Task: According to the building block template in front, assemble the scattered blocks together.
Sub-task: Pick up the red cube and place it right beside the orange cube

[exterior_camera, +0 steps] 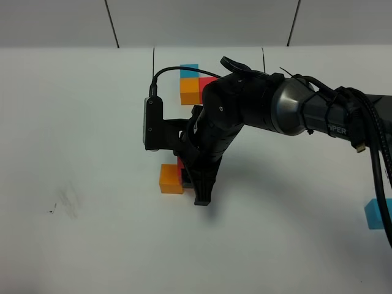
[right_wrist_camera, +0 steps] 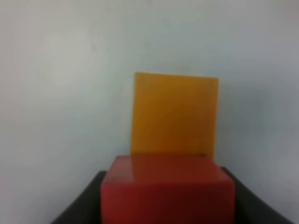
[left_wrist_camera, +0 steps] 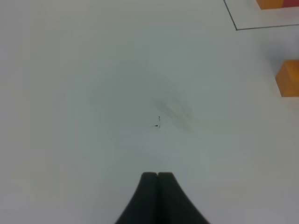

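White and mostly bare, the surface [exterior_camera: 73,122] is carrying the building block template [exterior_camera: 190,89] at its far side. Near the middle, the right claw [exterior_camera: 195,188] is reaching across and grasping the red cube [right_wrist_camera: 167,189], which seems to be touching one face of the orange cube [right_wrist_camera: 175,114]. So I am judging the first joint nearly made. The light blue cube [exterior_camera: 375,214] is lying well apart at the right edge, not yet added. The left claw [left_wrist_camera: 158,177] is hanging clenched and empty above bare surface.

Bright diffuse light, soft shadows, red cube [right_wrist_camera: 167,189] blurred close-up
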{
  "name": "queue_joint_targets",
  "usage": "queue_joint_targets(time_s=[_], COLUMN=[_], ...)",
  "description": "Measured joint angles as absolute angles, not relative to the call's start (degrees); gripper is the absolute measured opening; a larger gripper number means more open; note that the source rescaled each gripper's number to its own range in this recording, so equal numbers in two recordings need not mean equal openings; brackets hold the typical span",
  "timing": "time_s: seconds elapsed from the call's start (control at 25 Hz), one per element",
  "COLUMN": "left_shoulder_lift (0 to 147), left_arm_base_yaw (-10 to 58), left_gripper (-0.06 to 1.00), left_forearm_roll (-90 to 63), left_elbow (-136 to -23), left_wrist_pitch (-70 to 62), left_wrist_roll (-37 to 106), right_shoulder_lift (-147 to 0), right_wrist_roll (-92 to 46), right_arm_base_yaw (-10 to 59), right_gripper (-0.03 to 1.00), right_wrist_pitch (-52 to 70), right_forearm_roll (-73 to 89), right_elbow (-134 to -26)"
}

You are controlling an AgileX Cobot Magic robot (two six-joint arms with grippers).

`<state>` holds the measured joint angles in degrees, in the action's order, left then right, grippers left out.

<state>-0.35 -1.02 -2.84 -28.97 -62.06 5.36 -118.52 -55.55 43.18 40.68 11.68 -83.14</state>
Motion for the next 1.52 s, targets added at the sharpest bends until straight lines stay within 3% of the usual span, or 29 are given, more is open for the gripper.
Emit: queue_joint_targets(time_s=[1.52], left_shoulder_lift=[-0.4], left_arm_base_yaw=[-1.0], left_gripper=[0.0], left_forearm_roll=[-2.8], left_elbow=[-29.0], left_wrist_pitch=[-62.1], left_wrist_roll=[5.4], right_shoulder_lift=[-122.3], right_wrist_roll=[-55.4], right_arm_base_yaw=[42.5], right_gripper=[0.43], right_wrist_pitch=[39.4], right_forearm_roll=[11.5], right_elbow=[-83.3])
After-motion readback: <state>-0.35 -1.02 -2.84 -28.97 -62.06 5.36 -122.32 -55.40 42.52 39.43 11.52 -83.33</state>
